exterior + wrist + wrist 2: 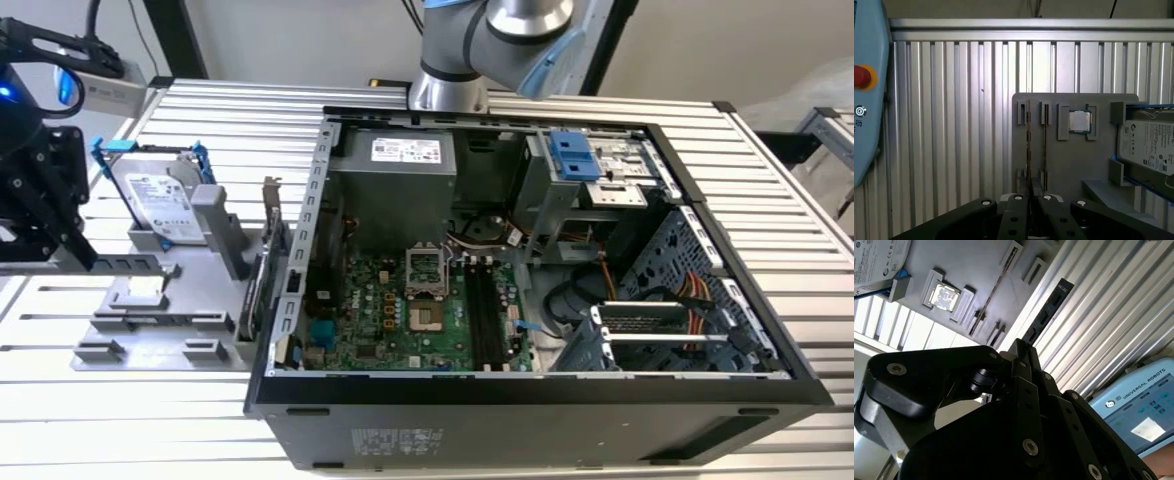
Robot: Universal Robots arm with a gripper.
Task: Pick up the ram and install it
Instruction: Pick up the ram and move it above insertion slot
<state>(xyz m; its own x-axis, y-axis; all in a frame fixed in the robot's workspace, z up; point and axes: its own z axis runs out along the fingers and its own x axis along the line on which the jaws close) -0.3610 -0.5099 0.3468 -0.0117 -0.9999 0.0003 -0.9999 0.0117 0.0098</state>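
- Ram point(1046, 312), a long, narrow, flat circuit-board stick with a row of small dark chips, hangs over the largest thing here, the ribbed silver aluminium bench point(254, 120). The stick looks dark and its true colour is hard to make out.
- A black open computer case point(534, 395) lies on its side across the bench's middle, with the green motherboard point(400, 310) facing up.
- A silver-and-blue robot arm point(501, 40) stands at the bench's far edge behind the case, cut off above.
- A grey plastic fixture tray point(147, 330) sits between the case and the bench's edge on the exterior view's left.
- The black gripper point(1021, 347) hovers over that same edge, beside the tray, and is partly cut off in the exterior view. Its jaws are closed on the ram's middle, which the fingers hide. The rest of the stick juts past the fingertips on both sides, partly over the tray.
- A light-blue control pendant point(1139, 410) is cut off by the frame in both wrist views.
- A boxy silver hard drive with blue handles point(154, 195) stands upright at the tray's far end.
- A thin card with a metal bracket point(267, 260) stands on edge between tray and case, and its details are hard to make out.
- A small square silver processor point(1080, 121) rests in a recess of the tray.
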